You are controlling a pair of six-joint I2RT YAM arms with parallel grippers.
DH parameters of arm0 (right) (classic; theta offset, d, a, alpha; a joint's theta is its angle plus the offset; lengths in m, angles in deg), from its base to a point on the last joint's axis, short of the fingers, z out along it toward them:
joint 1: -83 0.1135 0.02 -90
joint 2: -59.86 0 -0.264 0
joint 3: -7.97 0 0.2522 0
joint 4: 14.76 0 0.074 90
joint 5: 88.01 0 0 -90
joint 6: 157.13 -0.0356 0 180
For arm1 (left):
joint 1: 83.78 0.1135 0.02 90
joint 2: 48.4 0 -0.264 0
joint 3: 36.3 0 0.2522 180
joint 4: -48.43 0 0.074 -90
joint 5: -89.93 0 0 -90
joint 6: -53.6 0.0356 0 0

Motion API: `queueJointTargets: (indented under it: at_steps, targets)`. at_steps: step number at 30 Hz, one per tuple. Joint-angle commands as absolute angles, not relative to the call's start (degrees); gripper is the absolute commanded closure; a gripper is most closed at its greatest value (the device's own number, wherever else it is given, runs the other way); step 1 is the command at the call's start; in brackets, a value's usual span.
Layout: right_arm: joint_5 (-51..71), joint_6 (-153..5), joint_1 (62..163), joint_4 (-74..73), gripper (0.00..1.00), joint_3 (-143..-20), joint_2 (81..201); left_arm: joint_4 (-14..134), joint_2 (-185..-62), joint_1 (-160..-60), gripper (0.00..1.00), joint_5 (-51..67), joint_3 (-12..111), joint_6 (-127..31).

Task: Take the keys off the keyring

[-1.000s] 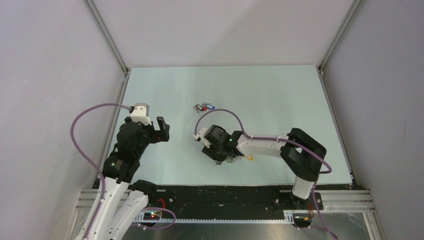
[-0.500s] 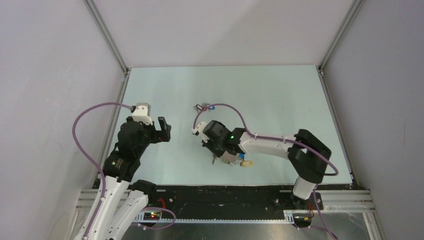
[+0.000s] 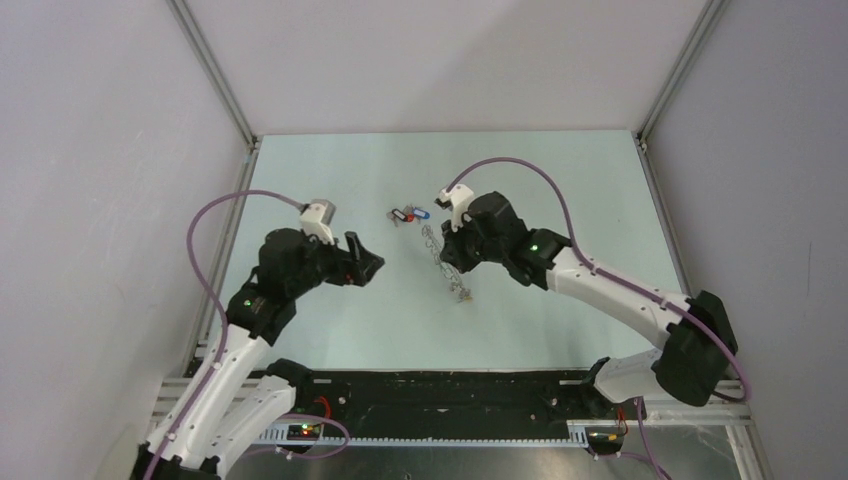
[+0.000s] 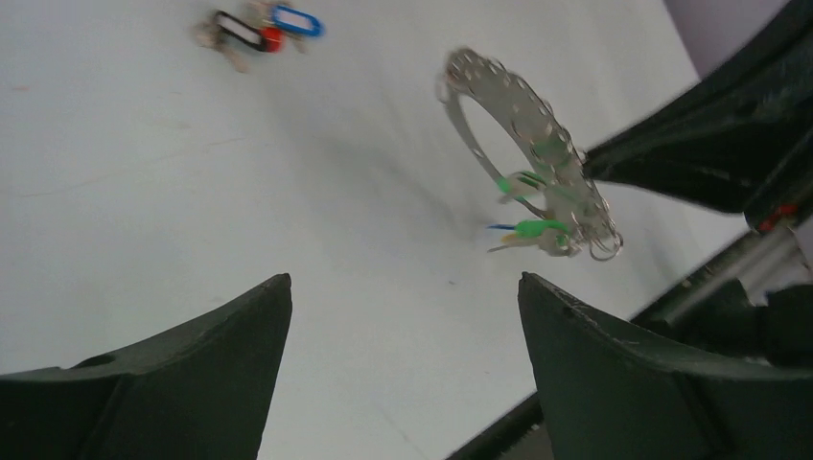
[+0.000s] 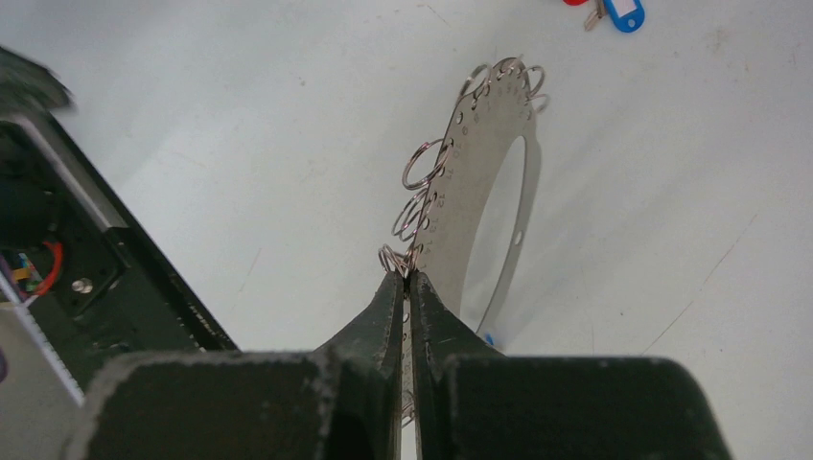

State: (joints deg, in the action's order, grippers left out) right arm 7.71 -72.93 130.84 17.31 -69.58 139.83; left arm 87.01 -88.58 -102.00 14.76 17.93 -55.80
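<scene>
The keyring (image 3: pixel 440 262) is a large flat grey hoop fringed with small silvery rings. It hangs edge-on over the table's middle. My right gripper (image 3: pixel 455 246) is shut on its rim; in the right wrist view the jaws (image 5: pixel 406 278) pinch the hoop (image 5: pixel 479 182) at a cluster of small rings. Two green-headed keys (image 4: pixel 533 228) hang from the hoop (image 4: pixel 522 115) in the left wrist view. My left gripper (image 3: pixel 368 266) is open and empty (image 4: pixel 403 280), to the left of the hoop and pointing at it, well apart.
A loose cluster of keys with blue, red and black heads (image 3: pixel 408 214) lies on the table beyond the hoop; it also shows in the left wrist view (image 4: pixel 257 27) and the right wrist view (image 5: pixel 614 11). A black rail (image 3: pixel 450 395) runs along the near edge.
My right gripper has lifted the keyring from the near middle of the table and carried it up and farther back. My left gripper has swung right toward it.
</scene>
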Motion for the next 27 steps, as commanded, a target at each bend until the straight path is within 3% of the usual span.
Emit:
queueJointTargets:
  at_steps: [1,6,12,21,27]
  targets:
    - [14.03,-75.68,127.96,14.91,1.00,-70.04,132.96,75.31,-89.17,-110.59,0.10,15.20,15.50,-62.76]
    - [18.81,-78.78,124.82,15.34,1.00,-70.04,128.55,55.73,-87.46,-115.25,0.17,14.17,7.83,-64.87]
    - [21.68,-82.66,122.22,15.22,1.00,-70.05,124.46,35.22,-81.70,-123.54,0.26,8.84,-1.96,-49.81]
    - [24.67,-84.93,120.26,14.08,1.00,-70.04,121.19,27.45,-90.70,-129.98,0.30,12.94,-0.44,-32.61]
    - [27.31,-84.93,120.18,13.85,1.00,-70.04,121.06,25.86,-97.01,-130.35,0.32,12.98,3.16,-30.85]
